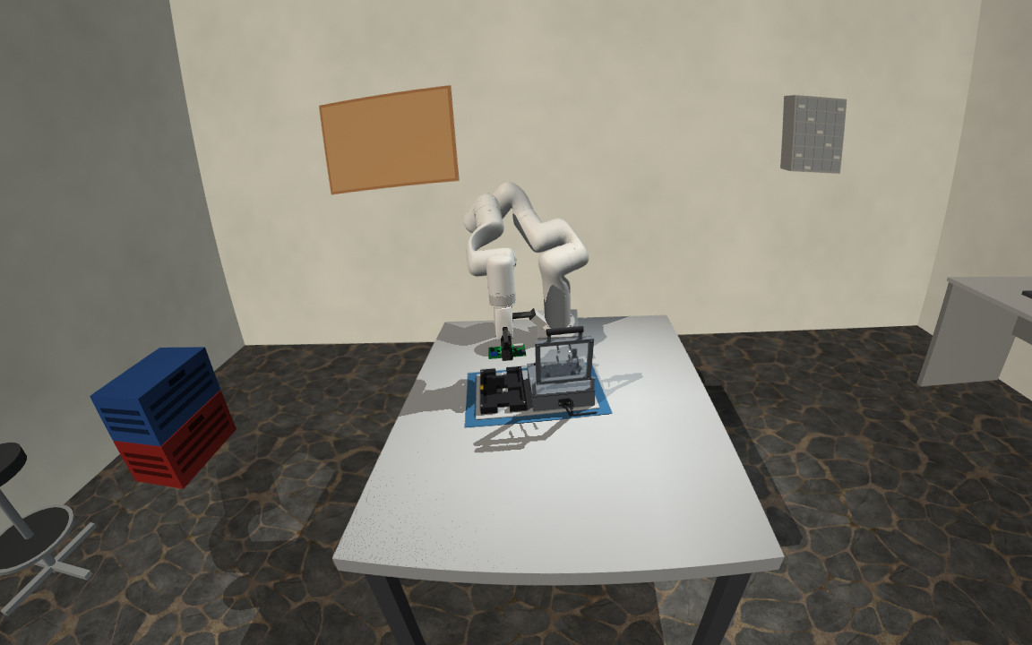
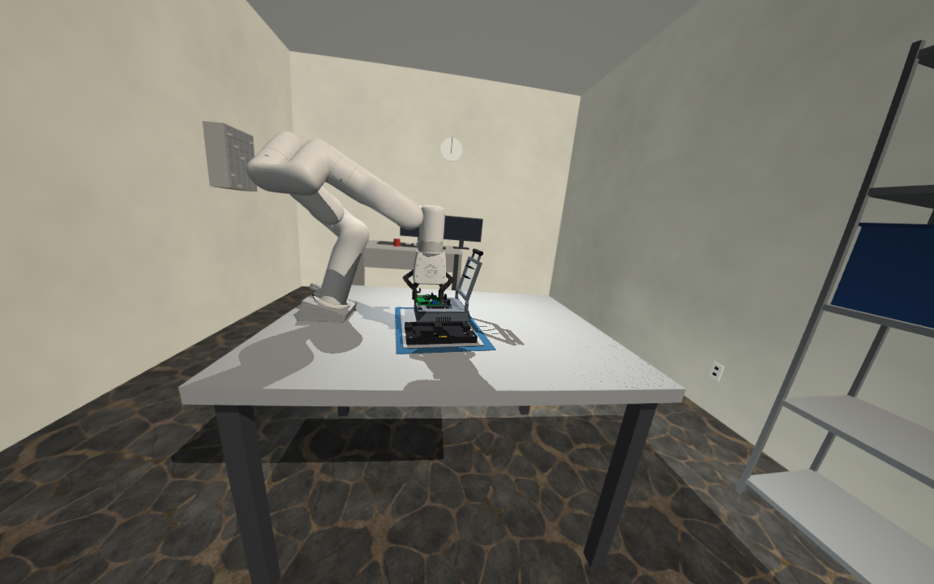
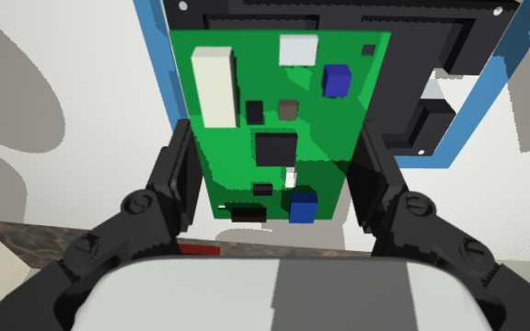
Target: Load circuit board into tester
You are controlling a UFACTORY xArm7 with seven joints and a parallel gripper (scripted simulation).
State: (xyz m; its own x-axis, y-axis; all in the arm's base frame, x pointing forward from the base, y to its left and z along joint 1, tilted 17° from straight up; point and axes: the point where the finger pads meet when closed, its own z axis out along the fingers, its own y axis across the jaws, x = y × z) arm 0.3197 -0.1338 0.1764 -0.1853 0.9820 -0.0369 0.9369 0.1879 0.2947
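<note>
My gripper (image 1: 507, 353) (image 2: 432, 296) (image 3: 274, 142) is shut on the green circuit board (image 1: 518, 351) (image 2: 423, 298) (image 3: 311, 142), one finger at each long edge. The board is face up, in the air on the robot's side of the tray. Its end with the cream-white connector (image 3: 216, 92) is at the top of the wrist view, toward the tester's side. The black tray (image 1: 495, 407) (image 2: 419, 339) (image 3: 403, 83) shows no board. The grey tester (image 1: 563, 399) (image 2: 430, 316) stands beside it. Its lid (image 1: 590, 360) (image 2: 477, 252) is open, nearly upright, with a black handle (image 1: 564, 330) on top. Pins, posts and hook cannot be made out.
Tray and tester stand on a blue-edged mat (image 1: 469, 408) (image 2: 400, 341) (image 3: 454, 158) on the white table (image 1: 568, 497) (image 2: 529, 367). The arm's base (image 2: 325, 310) stands at the table's back. The raised lid stands up at the tester's side away from that base.
</note>
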